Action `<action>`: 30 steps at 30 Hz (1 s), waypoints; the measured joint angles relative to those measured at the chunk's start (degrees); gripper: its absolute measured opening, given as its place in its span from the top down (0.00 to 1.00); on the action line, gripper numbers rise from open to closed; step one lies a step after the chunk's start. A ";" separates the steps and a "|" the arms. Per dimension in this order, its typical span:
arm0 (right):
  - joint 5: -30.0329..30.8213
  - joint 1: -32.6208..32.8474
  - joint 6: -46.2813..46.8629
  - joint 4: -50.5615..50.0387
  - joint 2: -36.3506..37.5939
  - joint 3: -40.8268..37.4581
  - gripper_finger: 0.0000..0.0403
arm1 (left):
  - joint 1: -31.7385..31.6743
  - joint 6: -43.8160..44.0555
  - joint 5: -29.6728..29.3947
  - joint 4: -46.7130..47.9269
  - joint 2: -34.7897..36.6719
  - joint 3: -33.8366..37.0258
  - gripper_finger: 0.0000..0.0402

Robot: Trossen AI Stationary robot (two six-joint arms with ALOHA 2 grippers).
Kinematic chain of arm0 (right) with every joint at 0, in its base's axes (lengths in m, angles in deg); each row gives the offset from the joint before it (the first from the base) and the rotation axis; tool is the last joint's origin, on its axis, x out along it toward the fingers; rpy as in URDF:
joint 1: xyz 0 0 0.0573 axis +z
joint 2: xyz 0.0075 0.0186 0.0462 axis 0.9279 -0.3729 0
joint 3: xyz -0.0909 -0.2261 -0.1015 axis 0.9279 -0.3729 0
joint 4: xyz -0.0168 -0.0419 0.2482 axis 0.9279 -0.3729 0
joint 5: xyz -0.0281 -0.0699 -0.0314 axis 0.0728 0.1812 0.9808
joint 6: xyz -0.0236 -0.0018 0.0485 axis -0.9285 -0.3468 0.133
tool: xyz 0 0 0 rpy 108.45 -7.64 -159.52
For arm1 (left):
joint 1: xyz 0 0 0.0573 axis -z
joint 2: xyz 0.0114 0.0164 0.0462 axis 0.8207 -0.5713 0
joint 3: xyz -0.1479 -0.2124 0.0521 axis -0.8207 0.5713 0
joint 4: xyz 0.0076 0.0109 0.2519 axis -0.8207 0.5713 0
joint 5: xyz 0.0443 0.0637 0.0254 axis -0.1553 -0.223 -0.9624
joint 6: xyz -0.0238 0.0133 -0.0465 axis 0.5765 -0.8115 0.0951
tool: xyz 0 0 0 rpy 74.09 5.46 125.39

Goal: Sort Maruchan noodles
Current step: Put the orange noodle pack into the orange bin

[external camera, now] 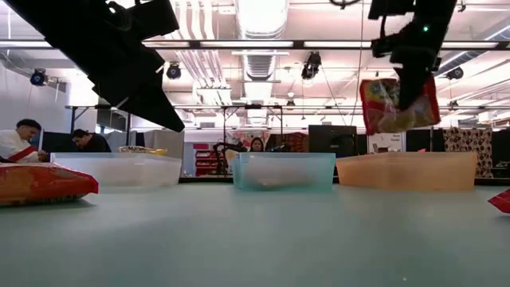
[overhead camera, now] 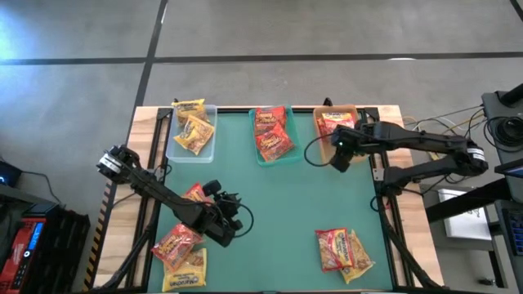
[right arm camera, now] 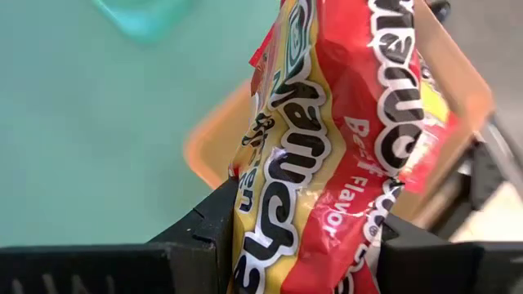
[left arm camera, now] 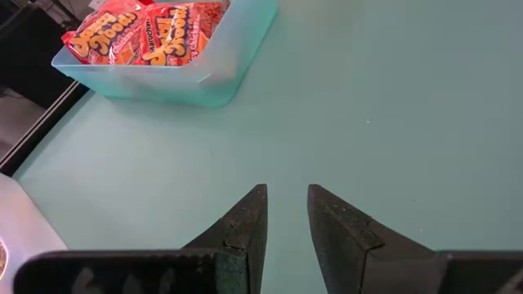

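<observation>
My right gripper (overhead camera: 337,155) is shut on a red Maruchan packet (external camera: 397,104) and hangs over the near end of the tan tray (overhead camera: 359,114), which holds another red packet (overhead camera: 331,122). The teal tray (overhead camera: 283,151) holds orange-red packets (left arm camera: 147,37), and the clear tray (overhead camera: 208,147) holds yellow ones (overhead camera: 194,126). Loose packets lie flat on the mat near-left (overhead camera: 176,242) and near-right (overhead camera: 343,249). My left gripper (left arm camera: 286,214) hovers over bare mat beside the near-left pile (overhead camera: 231,219), its fingers narrowly apart and holding nothing. My right gripper pinches the red packet between its two fingers, which come from above and point down. They close on its flat faces (right arm camera: 302,237), and the packet runs on past the fingertips. It is lifted clear and hangs roughly upright above the tan tray (external camera: 406,170).
The three trays stand in a row along the far edge of the green mat (overhead camera: 294,204), whose middle is bare. A dark frame (overhead camera: 391,229) borders the mat. People sit in the room beyond the table (external camera: 20,139).
</observation>
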 joint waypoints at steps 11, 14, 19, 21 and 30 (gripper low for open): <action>1.74 -2.27 -21.69 0.49 -5.85 -2.02 0.64 | 0.00 0.04 -1.12 -0.41 0.00 0.00 0.82; 5.75 -2.43 -24.29 0.80 -8.06 -2.02 0.64 | -0.04 0.04 -1.33 -0.44 0.09 -0.02 0.82; 9.40 -2.91 -26.49 0.82 -11.52 -2.16 0.63 | -0.24 0.04 -1.42 -0.47 0.15 -0.02 0.82; 9.36 -2.93 -28.09 0.72 -12.91 -2.30 0.63 | -0.26 0.04 -1.46 -0.47 0.15 -0.02 0.82; 8.48 -3.96 -31.62 0.80 -17.22 -2.37 0.62 | -0.53 0.07 -2.99 -0.49 0.17 -0.02 0.82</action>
